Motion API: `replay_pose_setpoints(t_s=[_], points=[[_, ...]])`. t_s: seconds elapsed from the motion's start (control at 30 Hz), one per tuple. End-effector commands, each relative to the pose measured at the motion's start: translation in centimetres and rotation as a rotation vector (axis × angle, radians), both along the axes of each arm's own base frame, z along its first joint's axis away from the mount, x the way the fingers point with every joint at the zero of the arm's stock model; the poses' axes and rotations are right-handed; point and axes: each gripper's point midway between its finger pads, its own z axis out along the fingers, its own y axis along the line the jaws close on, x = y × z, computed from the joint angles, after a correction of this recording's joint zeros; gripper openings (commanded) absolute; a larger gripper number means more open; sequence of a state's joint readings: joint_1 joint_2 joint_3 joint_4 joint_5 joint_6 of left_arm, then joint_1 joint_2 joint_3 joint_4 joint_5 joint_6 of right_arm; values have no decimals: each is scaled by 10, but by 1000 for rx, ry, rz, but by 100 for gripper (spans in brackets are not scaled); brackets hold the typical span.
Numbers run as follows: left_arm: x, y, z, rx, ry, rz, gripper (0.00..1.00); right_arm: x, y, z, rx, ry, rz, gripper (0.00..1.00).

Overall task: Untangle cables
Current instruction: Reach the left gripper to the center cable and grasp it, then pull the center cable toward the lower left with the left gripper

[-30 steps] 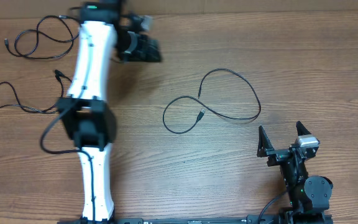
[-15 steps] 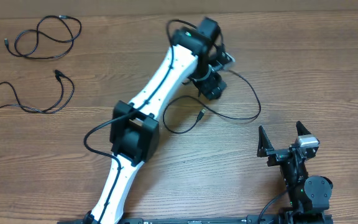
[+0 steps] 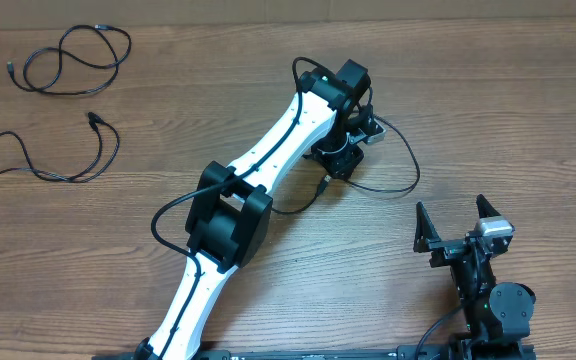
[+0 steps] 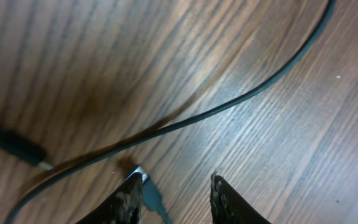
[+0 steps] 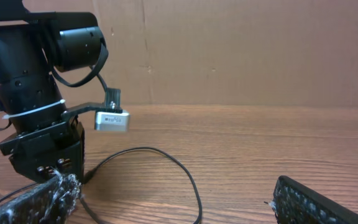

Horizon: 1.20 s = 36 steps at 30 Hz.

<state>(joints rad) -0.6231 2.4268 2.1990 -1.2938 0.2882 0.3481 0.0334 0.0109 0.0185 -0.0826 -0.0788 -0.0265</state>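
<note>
Black cable (image 4: pixel 229 106) curves just beyond the parted left fingers (image 4: pixel 229 205).

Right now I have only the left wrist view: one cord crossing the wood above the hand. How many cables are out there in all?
Observer: Three in the overhead view: the middle cable under the left hand, plus the upper-left cable and the lower-left cable.
Operator: Are those two tangled together?
Observer: No, they lie apart, with a clear gap between them.
Operator: And the right hand?
Observer: The right hand sits at the near right, open and holding nothing.
</note>
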Motion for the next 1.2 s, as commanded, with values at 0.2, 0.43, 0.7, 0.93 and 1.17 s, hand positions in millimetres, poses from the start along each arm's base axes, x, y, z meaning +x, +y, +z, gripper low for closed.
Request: replay_pose_setpoints(t_s=[0.2, 0.43, 0.7, 0.93, 1.17], points=[[-21, -21, -3, -115, 74, -91, 76, 0, 1, -3, -1, 0, 7, 100], [-30, -47, -7, -183, 60, -135, 80, 0, 1, -3, -1, 0, 7, 100], [-37, -62, -17, -217, 23, -216, 82, 0, 1, -3, -1, 0, 7, 100], [-45, -63, -32, -200, 26, -237, 77, 0, 1, -3, -1, 0, 7, 100], [-40, -62, -52, -194, -14, -234, 58, 0, 1, -3, -1, 0, 7, 100]])
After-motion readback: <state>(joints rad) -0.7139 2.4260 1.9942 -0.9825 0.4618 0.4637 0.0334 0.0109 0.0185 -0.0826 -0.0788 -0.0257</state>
